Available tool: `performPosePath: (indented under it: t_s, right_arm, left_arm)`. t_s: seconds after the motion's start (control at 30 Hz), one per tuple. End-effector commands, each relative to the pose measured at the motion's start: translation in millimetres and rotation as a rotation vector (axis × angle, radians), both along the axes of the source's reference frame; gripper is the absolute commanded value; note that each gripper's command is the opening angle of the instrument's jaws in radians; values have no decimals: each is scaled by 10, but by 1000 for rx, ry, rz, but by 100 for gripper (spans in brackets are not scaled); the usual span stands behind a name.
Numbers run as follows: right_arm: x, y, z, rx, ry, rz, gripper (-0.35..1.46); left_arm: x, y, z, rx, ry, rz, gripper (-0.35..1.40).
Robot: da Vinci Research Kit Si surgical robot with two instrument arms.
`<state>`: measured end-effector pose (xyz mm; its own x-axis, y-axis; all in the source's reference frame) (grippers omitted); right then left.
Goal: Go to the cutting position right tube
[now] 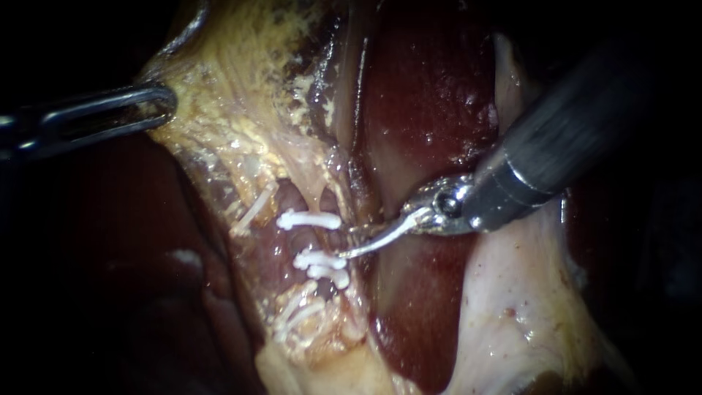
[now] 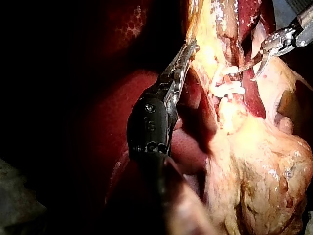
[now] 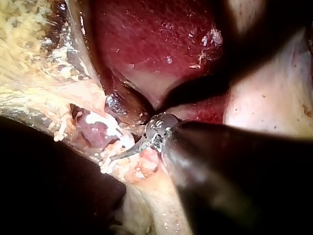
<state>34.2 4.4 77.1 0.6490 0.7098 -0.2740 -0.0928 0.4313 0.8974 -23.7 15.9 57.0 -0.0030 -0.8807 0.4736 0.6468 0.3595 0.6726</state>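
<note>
"At the left edge, what have you got?"

"My left instrument (image 1: 164,102), jaws closed on the rim of the yellow fatty tissue (image 1: 241,95), with dark liver (image 1: 110,278) below it."

"And the right tube?"

"Mid-field. A short purplish stretch of the right tube (image 1: 313,240) lies bare and glistening between one white clip (image 1: 311,219) above and a pair of clips (image 1: 322,265) below, with pale strands around it."

"Your blades?"

"My right instrument (image 1: 357,243) has its curved jaws a little apart, gripping nothing. The tip sits just beside that pair, at the tube's right edge. I cannot tell whether the tube lies between them."

"Room?"

"Tight at the clips. Rightward, red liver and pale tissue (image 1: 512,307) lie open under my shaft."
</note>
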Motion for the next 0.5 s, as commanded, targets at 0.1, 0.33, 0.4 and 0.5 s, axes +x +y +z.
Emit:
performPosePath:
  t_s: [0.1,0.33,0.4,0.5]
  right_arm:
    - [1,0,5,3,-4,2,128]
    - [10,1,13,3,-4,6,128]
    - [13,0,15,4,-1,5,128]
    - [17,-2,18,11,9,7,128]
  left_arm:
    - [0,0,0,0,0,0,-35]
    - [0,0,0,0,0,0,-35]
    - [0,0,0,0,0,0,-35]
    - [0,0,0,0,0,0,-35]
